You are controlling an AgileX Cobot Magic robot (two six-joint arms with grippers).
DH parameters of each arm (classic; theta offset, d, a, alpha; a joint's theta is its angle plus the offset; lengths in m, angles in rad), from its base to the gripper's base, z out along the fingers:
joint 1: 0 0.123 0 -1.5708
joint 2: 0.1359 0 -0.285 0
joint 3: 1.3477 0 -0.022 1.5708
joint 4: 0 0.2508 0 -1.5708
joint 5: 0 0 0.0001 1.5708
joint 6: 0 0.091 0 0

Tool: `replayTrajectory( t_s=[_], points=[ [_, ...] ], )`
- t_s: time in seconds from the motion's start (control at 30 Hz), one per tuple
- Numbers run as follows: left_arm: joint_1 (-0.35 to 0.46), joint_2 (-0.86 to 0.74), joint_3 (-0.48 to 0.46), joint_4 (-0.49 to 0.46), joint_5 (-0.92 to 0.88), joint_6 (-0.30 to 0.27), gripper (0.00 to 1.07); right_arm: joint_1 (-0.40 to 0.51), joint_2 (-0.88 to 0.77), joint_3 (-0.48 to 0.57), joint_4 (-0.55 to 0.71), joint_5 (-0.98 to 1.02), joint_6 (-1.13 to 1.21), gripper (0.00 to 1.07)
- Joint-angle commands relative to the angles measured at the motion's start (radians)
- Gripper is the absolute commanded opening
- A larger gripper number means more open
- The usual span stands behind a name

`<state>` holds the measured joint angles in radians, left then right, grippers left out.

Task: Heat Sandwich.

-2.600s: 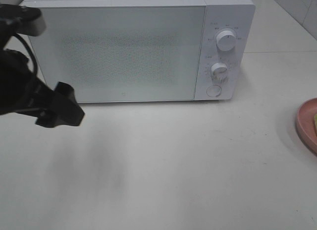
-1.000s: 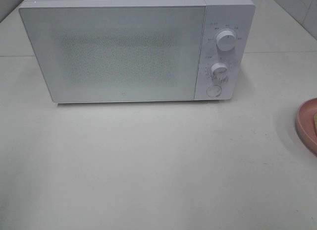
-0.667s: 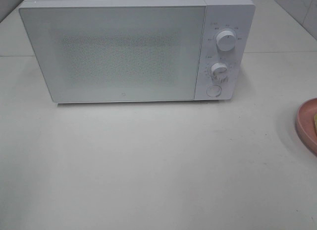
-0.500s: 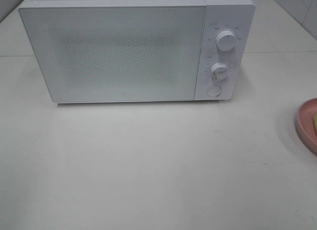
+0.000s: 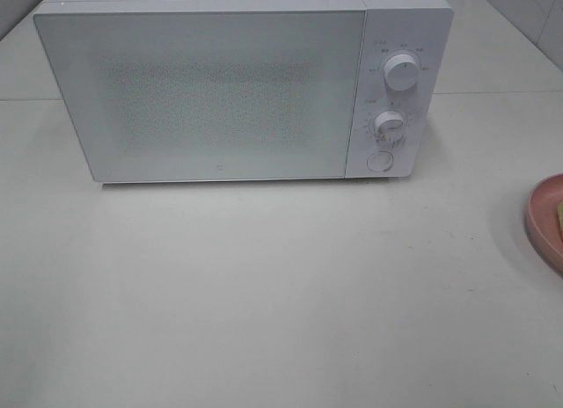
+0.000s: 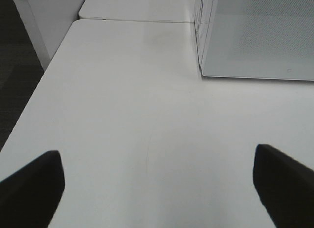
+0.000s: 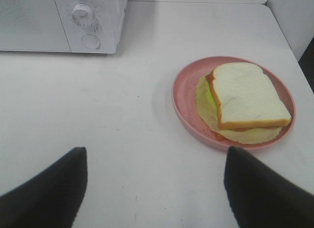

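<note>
With the white boxy microwave (image 5: 237, 83) shut and both knobs untouched, heating looks not yet started. Sandwich (image 7: 248, 100), white bread slice over pale green lettuce and a reddish layer, lies flat on the salmon-pink round plate (image 7: 184, 98), which sits on the white table (image 5: 281, 294) off to the control-panel side of the microwave and nearer the front edge; the high view catches only the plate's rim. My guess is it's staged there so the right arm can reach it with no door swing in the way. Sandwich's long axis runs roughly from the microwave side out toward the table's far edge, a crust corner pointing back at the microwave. Left gripper (image 6: 157, 188) is spread wide, holding nothing, over bare table off the microwave's hinge side. Right gripper (image 7: 154, 188) is also parted and empty, hovering short of the plate, no contact.
</note>
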<state>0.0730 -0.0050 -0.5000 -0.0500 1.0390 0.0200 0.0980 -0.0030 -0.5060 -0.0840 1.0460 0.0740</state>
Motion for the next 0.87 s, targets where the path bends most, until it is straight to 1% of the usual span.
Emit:
replayTrajectory(
  t_s=[0.03,0.87],
  points=[
    [0.003,-0.026,0.004,-0.006,-0.004,-0.003,0.98,-0.009,-0.027,0.001,-0.004,-0.005,-0.016,0.75],
    [0.003,-0.026,0.004,-0.006,-0.004,-0.003,0.98,-0.009,-0.027,0.001,-0.004,-0.005,-0.015,0.75]
  ],
)
